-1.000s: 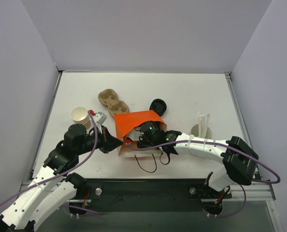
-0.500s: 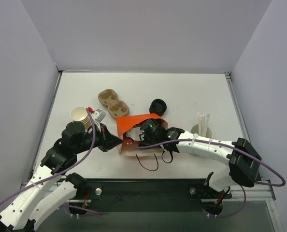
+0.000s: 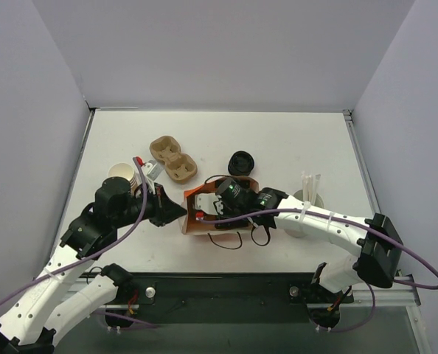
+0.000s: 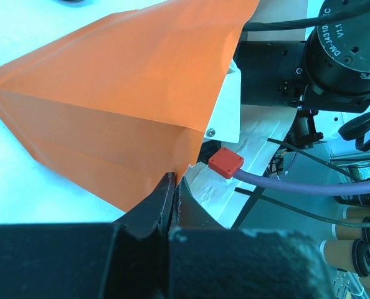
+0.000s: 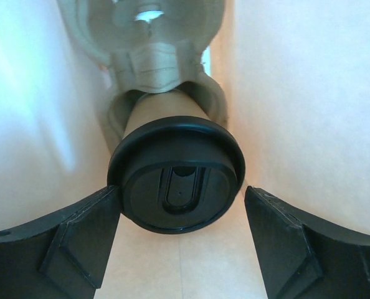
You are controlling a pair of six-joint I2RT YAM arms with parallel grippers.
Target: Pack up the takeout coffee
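Top external view is showing the orange bag (image 3: pixel 204 225) sitting on the table (image 3: pixel 293 140) just ahead of both arms, with the right arm (image 3: pixel 315 221) reaching into its mouth from the right and the left gripper (image 3: pixel 179 212) bearing on its left edge. A second ago the bag's broad orange panel was facing the camera; it is now presenting mostly its rim, so the bag is reading as tipped more upright, with the right wrist sitting a little higher. The spare pulp tray (image 3: pixel 173 161), the black lid stack (image 3: pixel 241 162) and the paper cup stack (image 3: pixel 123 175) are lying where they were. Left wrist view is showing the left fingers pressed fully together with the bag's folded corner meeting their tips; this appears to be a pinch on the paper edge, steadying the mouth. Right wrist view is looking along the pale interior of the bag. The takeout coffee (image 5: pixel 175 180) is sitting deep inside, black lid toward the camera, its tan body seated in a moulded pulp carrier (image 5: pixel 154 68). The right gripper (image 5: pixel 182 196) is standing wide, one finger on each side of the lid. The right finger is clearly apart from the rim, while contact at the left finger cannot be determined. The cup is therefore judged to be delivered and let go, leaving a straight withdrawal that is not dragging the lid or snagging the bag wall.
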